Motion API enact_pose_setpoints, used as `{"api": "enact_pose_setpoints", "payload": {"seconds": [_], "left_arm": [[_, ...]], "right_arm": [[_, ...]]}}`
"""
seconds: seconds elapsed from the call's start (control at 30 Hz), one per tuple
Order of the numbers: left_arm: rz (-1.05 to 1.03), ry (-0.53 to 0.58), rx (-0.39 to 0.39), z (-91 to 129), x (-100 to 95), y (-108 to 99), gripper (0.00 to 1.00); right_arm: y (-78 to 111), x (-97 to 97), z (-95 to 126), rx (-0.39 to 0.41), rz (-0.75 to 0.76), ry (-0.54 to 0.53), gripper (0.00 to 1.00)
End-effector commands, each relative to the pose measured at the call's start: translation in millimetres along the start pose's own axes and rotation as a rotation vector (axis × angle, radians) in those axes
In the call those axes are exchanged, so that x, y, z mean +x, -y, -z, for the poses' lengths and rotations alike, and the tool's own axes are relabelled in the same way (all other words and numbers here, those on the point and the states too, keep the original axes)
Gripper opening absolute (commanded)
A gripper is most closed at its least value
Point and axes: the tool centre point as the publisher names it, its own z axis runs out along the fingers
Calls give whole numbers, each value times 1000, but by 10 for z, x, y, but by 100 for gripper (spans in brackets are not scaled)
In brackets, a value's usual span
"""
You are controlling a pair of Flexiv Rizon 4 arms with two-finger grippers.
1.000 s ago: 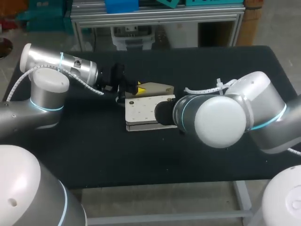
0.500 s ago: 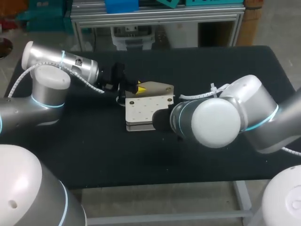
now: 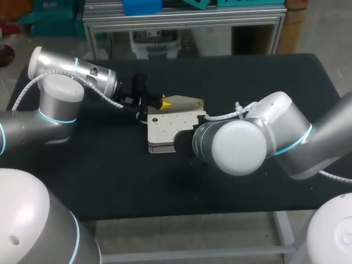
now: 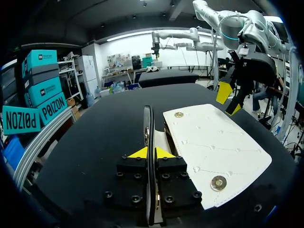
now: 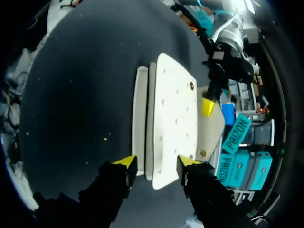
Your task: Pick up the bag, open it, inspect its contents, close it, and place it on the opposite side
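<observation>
No legible text or numbers on bag or table.

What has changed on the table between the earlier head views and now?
The right arm swung toward my left, now covering more of the bag. The left gripper stayed shut on the bag's edge; the bag did not move.
</observation>
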Motion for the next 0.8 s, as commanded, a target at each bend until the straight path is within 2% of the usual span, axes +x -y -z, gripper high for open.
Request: {"api": "enact_pose_setpoints", "payload": {"seconds": [0.03, 0.47, 0.8], "left_arm": [[-3, -8, 0, -57, -12, -58, 0], [-7, -18, -11, -84, -17, -75, 0], [-7, -18, -11, -84, -17, -75, 0]], "right_arm": [[27, 26, -96, -15, -5, 457, 48], [78, 28, -218, -1, -10, 444, 43], [78, 28, -218, -1, -10, 444, 43]]}}
